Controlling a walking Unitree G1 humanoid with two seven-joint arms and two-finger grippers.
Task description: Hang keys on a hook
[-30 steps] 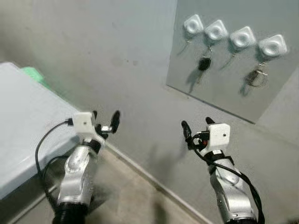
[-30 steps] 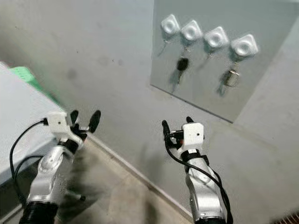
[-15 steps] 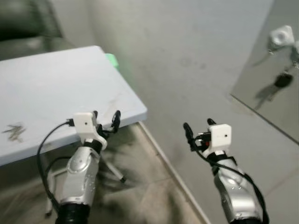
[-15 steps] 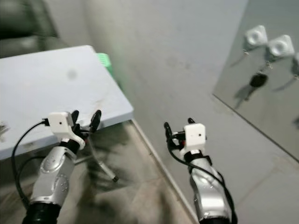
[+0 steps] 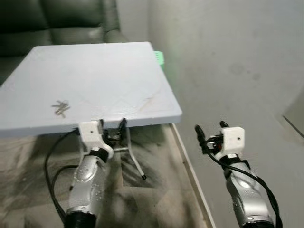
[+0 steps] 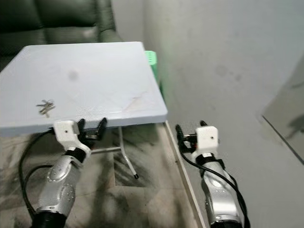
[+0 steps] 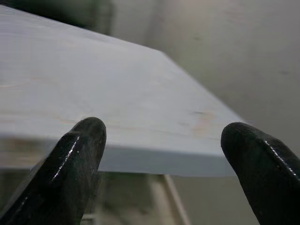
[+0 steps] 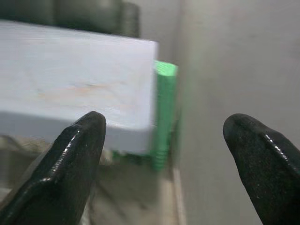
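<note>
A small bunch of keys (image 5: pixel 60 108) lies on the pale blue table (image 5: pixel 109 76), towards its left side near the front edge. My left gripper (image 5: pixel 113 129) is open and empty, held just above and in front of the table's front edge, to the right of the keys. My right gripper (image 5: pixel 210 132) is open and empty too, off the table's right corner beside the grey wall. In the left wrist view the black fingers (image 7: pixel 75 164) frame the table's edge (image 7: pixel 140 161). The hook panel's corner (image 5: pixel 295 116) shows at the far right.
A dark green sofa (image 5: pixel 57 21) stands behind the table. A green object (image 5: pixel 160 57) sits between the table's far right corner and the wall. A metal table leg (image 5: pixel 135 164) slants down to the floor under the front edge.
The camera has swung left: the hook panel has slid out to the right and most of the table with the keys has come into view. Both grippers stay open.
</note>
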